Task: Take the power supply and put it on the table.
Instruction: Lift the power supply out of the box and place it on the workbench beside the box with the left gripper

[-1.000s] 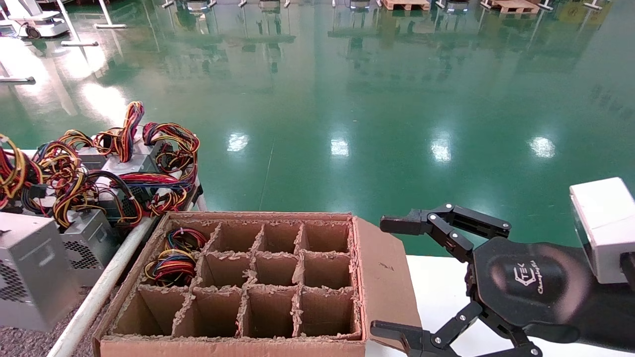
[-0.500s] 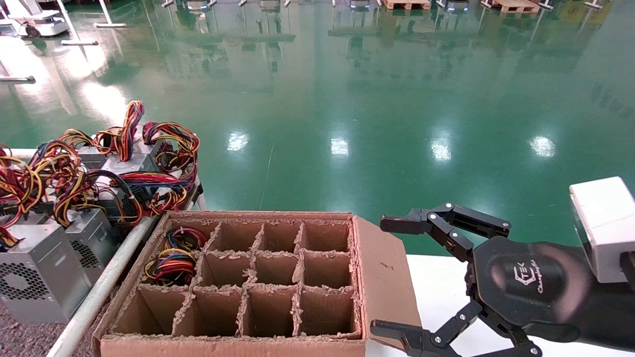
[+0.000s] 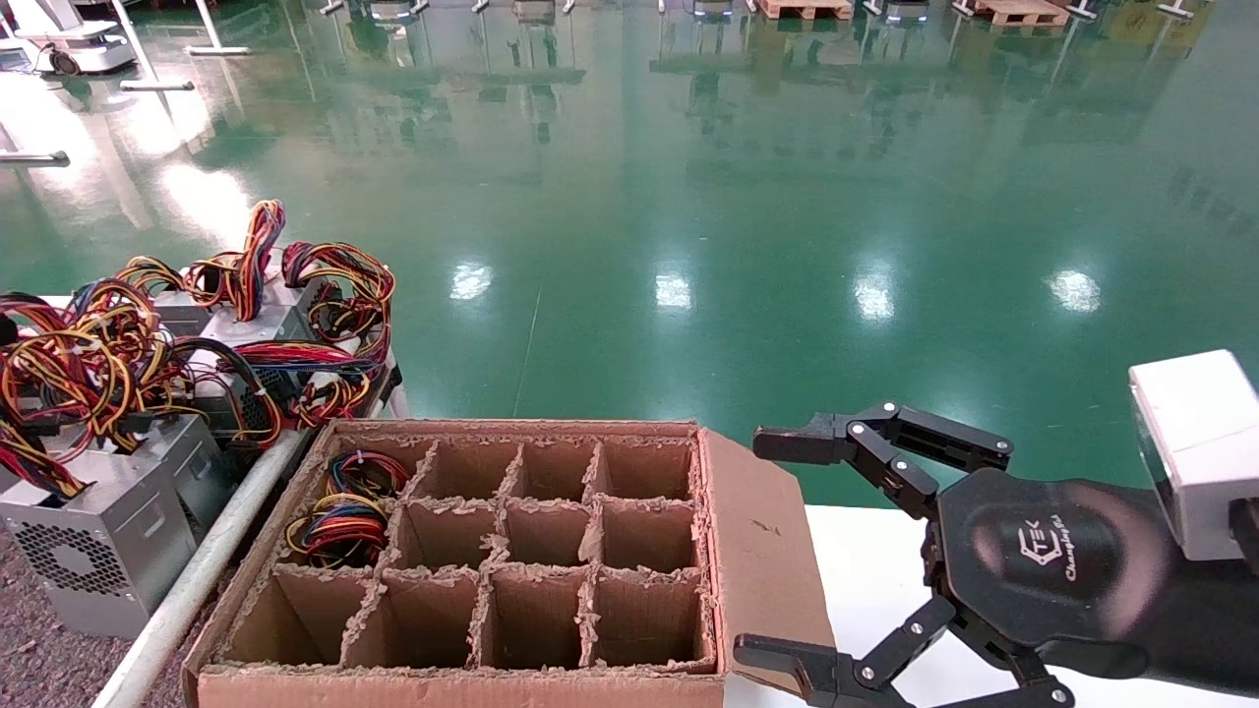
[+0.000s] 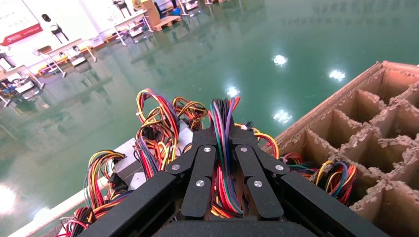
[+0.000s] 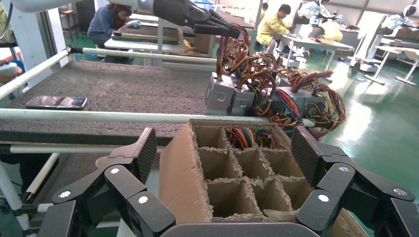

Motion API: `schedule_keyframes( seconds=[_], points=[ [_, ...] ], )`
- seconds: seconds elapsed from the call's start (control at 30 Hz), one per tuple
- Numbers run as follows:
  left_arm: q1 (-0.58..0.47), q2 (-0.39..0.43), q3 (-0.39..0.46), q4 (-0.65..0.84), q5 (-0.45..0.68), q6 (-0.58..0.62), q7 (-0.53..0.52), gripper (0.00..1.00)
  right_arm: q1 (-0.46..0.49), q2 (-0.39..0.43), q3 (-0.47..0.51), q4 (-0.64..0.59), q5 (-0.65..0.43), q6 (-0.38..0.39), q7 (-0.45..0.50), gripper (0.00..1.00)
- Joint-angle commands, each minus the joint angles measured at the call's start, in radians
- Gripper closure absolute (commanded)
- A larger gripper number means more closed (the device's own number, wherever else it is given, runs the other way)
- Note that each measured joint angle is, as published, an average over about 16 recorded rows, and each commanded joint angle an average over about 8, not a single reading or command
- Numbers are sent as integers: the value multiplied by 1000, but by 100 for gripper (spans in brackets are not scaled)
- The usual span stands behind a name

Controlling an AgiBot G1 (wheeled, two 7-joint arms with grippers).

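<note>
Power supply [image 3: 93,536] — stiff, likely heavy metal box hung over the speckled worktop [image 3: 25,669] by its limp wire bundle [image 4: 225,148], clamped in the left gripper [image 4: 225,136]; right gripper [image 3: 787,551] wide, idle beside the carton [image 3: 762,551].

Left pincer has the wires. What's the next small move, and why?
Probably lower a touch, then open. The left pincer is shut on the wire bundle, and the power supply hangs from it at the table beside the other units; contact isn't clear.
</note>
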Motion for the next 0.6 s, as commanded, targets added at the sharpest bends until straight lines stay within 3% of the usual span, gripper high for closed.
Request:
schedule_keyframes(
  seconds=[0.03,0.6],
  points=[
    [-11,7,11,1,10,-4,2,100,0,0,0,0,0,0,0,0],
    [-121,53,85,96,83,41,32,100,0,0,0,0,0,0,0,0]
  ],
)
